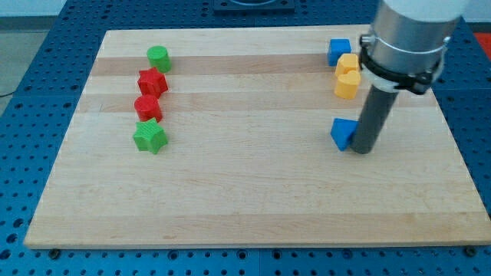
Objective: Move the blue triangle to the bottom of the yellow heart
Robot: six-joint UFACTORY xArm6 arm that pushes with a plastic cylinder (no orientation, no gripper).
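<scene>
Rod tip recorded against the blue triangle, below the yellow heart.

No brand, label or legible writing was observed on any surface. My tip (362, 150) was found resting on the wooden board (245, 199), touching the right side of the blue triangle (343, 133); as a plain rod it had nothing to spread or pinch, and nothing was held. The blue triangle was located below the yellow heart (347, 84), apart from it. A second yellow block (347, 64) and a blue cube (339, 50) were noted above the heart. At the view's left, a green cylinder (158, 57), two red blocks (152, 81) (147, 106) and a green star (150, 137) were recorded in a column.
</scene>
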